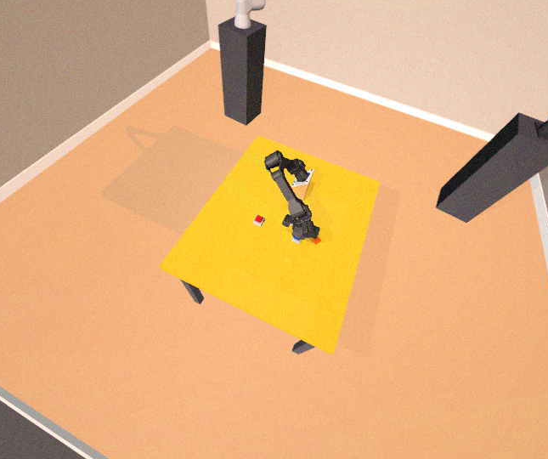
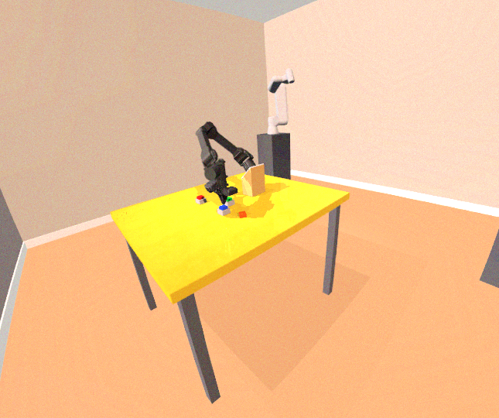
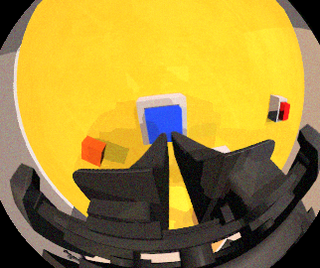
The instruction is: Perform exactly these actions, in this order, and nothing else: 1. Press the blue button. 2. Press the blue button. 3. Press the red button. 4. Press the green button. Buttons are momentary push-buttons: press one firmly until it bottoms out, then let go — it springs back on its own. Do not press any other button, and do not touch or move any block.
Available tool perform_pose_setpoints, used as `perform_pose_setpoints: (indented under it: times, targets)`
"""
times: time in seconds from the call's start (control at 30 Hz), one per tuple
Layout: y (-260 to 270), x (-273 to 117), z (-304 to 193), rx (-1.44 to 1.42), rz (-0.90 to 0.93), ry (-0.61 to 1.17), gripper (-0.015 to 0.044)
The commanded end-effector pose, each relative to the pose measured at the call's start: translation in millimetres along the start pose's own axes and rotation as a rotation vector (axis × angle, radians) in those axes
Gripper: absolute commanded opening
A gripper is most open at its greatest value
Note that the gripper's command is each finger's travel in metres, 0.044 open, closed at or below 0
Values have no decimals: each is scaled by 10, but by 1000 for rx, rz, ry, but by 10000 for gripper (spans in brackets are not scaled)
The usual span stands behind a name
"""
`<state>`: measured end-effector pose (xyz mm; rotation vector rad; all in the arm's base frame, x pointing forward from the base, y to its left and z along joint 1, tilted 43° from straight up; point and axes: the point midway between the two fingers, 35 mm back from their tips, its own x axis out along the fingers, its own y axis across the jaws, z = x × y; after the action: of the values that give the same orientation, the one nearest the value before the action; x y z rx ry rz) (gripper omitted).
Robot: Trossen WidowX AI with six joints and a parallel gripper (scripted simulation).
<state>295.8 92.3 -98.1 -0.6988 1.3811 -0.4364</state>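
Note:
The blue button (image 1: 296, 239) (image 2: 223, 207) (image 3: 164, 120) has a blue cap on a white base. My gripper (image 2: 223, 203) (image 3: 168, 136) is shut and empty, pointing down. Its fingertips are at the near edge of the blue cap, very close over it; whether they touch it I cannot tell. The red button (image 1: 258, 219) (image 2: 200, 197) (image 3: 284, 111) stands off to the right in the wrist view. The green button (image 2: 229, 200) stands just behind the blue one in the exterior view; in the wrist view its cap is hidden behind the right finger.
An orange-red block (image 1: 316, 240) (image 2: 242, 214) (image 3: 93, 151) lies close to the blue button, on the left in the wrist view. My arm rises from a wedge-shaped wooden mount (image 2: 254, 181) on the yellow table (image 1: 253, 270) (image 2: 170, 246). Two other arms stand on dark pedestals away from the table.

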Motion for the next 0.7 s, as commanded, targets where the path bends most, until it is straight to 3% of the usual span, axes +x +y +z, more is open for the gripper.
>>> perform_pose_setpoints:
  times: [0.0, 0.67]
  targets:
    - [16, -168, 36, 10, 11, -14, 20]
    - [17, 103, 42, 10, 10, -14, 20]
